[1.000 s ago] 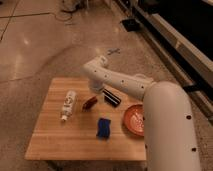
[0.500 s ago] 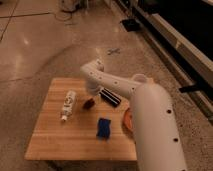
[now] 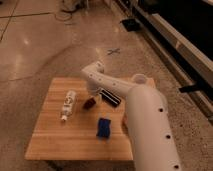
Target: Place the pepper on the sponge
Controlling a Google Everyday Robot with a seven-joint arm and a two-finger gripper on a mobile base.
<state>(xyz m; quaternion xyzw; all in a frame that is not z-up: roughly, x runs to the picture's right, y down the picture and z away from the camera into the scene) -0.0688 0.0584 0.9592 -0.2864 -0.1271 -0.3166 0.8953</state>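
Observation:
The pepper (image 3: pixel 89 103), small and dark red-brown, lies on the wooden table (image 3: pixel 55 140) near its middle. Right above it hangs my gripper (image 3: pixel 93 94), at the end of the white arm that reaches in from the lower right. Nearer the front edge and to the right of the pepper lies the deep-blue sponge (image 3: pixel 103 127), apart from both pepper and gripper.
A white bottle (image 3: pixel 67 104) lies on its side left of the pepper. A black rectangular bar (image 3: pixel 110 97) rests just right of the gripper. My bulky white arm (image 3: pixel 147 125) covers the table's right side. Polished floor surrounds the table.
The arm has swung further over the table's right side, hiding the red bowl. My gripper has dropped closer onto the pepper.

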